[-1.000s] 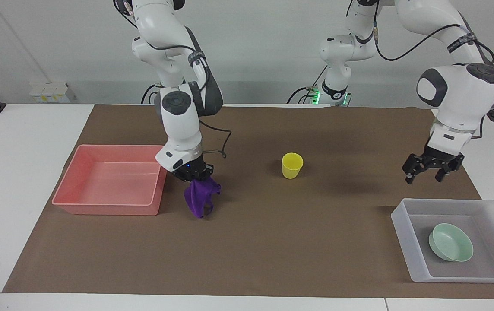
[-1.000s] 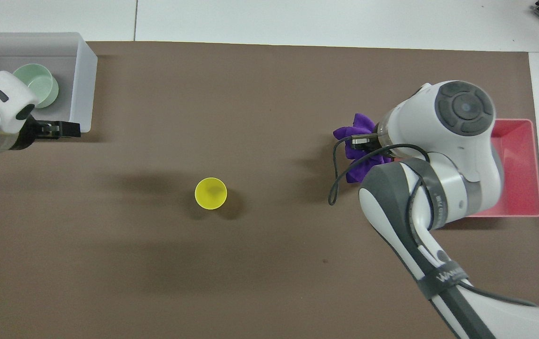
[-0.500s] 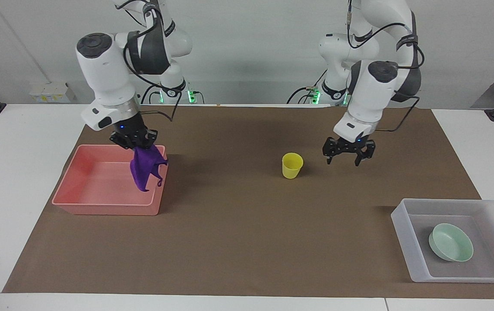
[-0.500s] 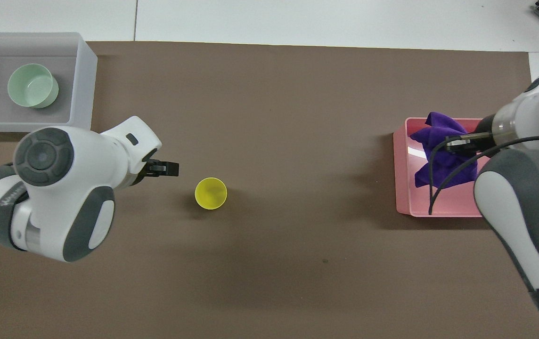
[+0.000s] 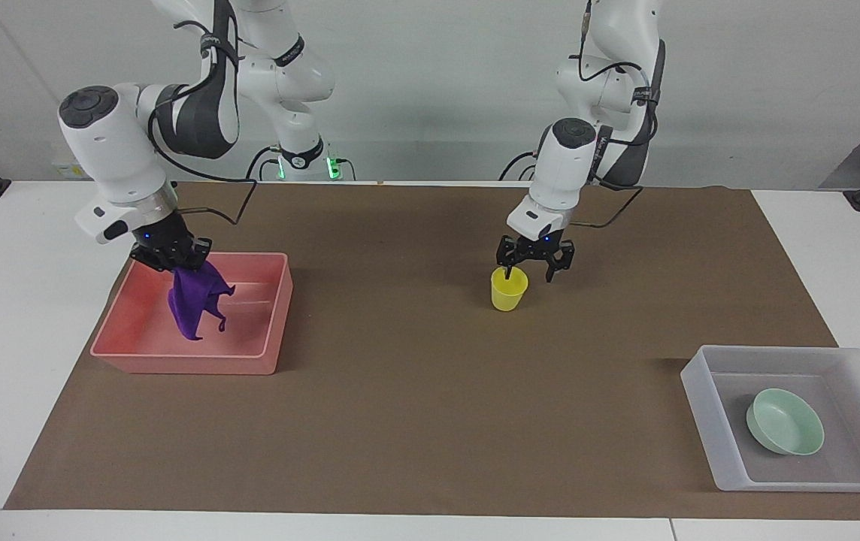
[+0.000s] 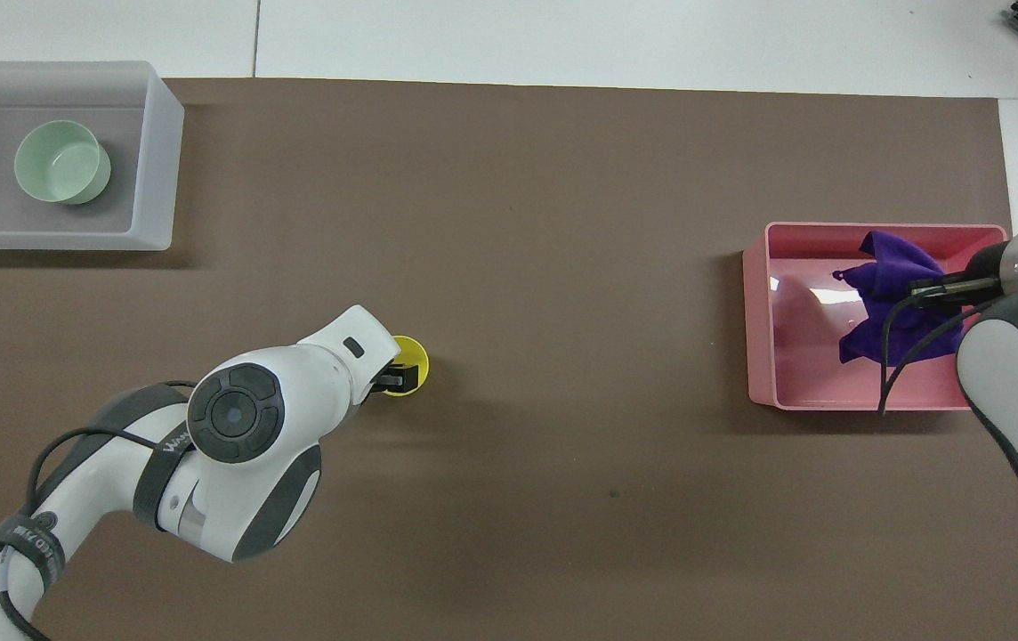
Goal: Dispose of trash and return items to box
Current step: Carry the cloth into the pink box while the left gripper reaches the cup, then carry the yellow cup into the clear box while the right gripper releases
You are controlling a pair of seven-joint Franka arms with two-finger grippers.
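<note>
Hanging straight below the right gripper (image 5: 178, 259), the purple rag (image 5: 195, 299) is pinched at its top edge by closed jaws and droops into the pink bin (image 5: 264, 353). Its lower folds sit inside the bin's walls, though I cannot tell whether they touch the floor. From the overhead view the cloth (image 6: 887, 294) lies well within the rim, so letting go looks like all that this arm has left to do.

The other move turns on the yellow cup (image 5: 509, 289). It stands upright on the tabletop directly under the left gripper (image 5: 526, 267), whose jaws are spread, with 1 finger (image 5: 507, 274) dipping at or just inside the rim and the other outside the wall on the side toward the left arm's end. That looks like a grip on the cup's wall; closing too high could tip it.

The mint bowl (image 5: 785, 421) already rests in the translucent box (image 5: 701, 398), well apart from both grippers, so the cup is the last item to go there.
</note>
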